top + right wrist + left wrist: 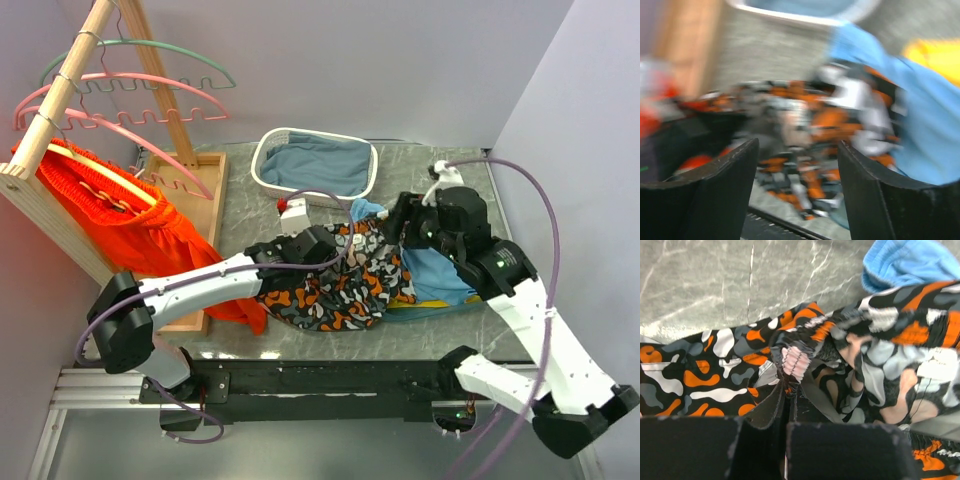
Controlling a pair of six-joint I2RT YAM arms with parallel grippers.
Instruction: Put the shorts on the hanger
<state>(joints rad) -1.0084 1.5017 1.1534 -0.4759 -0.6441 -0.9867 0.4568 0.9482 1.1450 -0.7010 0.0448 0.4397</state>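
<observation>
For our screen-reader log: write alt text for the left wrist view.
The left gripper, shut, pinches a fold of the black shorts with orange, white and grey blobs, near the elastic waistband. The shorts lie on a grey marble table, a light blue garment at the top right.

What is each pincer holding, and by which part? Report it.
Left pincer is shut on the shorts, pinching a fold of cloth by the waistband seam. Right pincer is open and holds nothing.
</observation>
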